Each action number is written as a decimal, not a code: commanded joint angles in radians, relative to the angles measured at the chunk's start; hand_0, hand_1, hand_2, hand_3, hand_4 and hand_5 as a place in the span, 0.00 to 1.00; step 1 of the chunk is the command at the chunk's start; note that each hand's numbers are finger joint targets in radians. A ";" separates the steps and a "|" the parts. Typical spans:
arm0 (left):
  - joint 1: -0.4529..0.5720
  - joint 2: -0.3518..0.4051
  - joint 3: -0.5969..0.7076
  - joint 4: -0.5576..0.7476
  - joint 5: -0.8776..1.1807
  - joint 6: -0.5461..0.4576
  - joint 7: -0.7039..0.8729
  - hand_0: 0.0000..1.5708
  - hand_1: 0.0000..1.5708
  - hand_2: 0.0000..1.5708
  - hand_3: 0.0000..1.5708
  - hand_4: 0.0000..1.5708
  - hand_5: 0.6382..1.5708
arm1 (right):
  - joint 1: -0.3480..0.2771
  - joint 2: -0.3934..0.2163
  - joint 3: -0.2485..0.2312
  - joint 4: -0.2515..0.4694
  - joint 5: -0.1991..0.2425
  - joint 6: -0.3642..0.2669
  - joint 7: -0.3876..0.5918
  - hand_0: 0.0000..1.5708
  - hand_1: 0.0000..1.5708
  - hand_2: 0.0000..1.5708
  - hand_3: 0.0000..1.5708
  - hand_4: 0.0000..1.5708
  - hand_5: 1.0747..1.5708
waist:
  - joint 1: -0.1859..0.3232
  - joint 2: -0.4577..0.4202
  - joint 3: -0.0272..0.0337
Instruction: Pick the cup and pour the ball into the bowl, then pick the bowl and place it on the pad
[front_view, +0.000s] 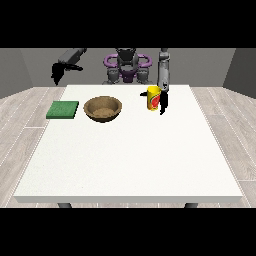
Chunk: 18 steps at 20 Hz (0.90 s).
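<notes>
Grey walls and pale plank flooring surround a large white desk (130, 150) that I stand behind. A green pad (63, 109) lies toward the view's left, a wooden bowl (103, 108) sits just beside it, and a yellow cup (154, 98) stands upright farther right. My hand at the view's right (163, 101) hangs right beside the cup; I cannot tell whether its fingers have closed on it. My hand at the view's left (57, 73) is raised off the desk's edge, holding nothing, its fingers too small to read. No ball is visible. As I judge it, nothing is done yet: lifting, pouring, and moving the bowl all remain.
</notes>
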 joint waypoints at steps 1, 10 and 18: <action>0.031 -0.003 -0.045 0.022 -0.120 0.195 -0.070 0.79 0.79 1.00 1.00 0.85 0.70 | -0.001 -0.018 -0.013 0.022 0.001 0.008 -0.007 0.00 0.00 0.00 0.00 0.00 1.00 | -0.024 0.017 -0.0143; 0.050 -0.008 -0.103 -0.025 -0.191 0.254 0.061 0.84 0.84 1.00 1.00 0.95 0.66 | 0.036 -0.059 -0.062 0.120 -0.012 0.058 -0.051 0.00 0.00 0.00 0.00 0.00 1.00 | 0.005 -0.081 -0.0140; -0.132 0.373 -0.164 -0.045 -0.405 0.238 0.458 0.92 0.92 1.00 1.00 1.00 0.70 | 0.026 -0.043 -0.046 0.165 -0.010 0.017 0.058 0.00 0.00 0.00 0.00 0.00 1.00 | 0.049 -0.235 -0.0107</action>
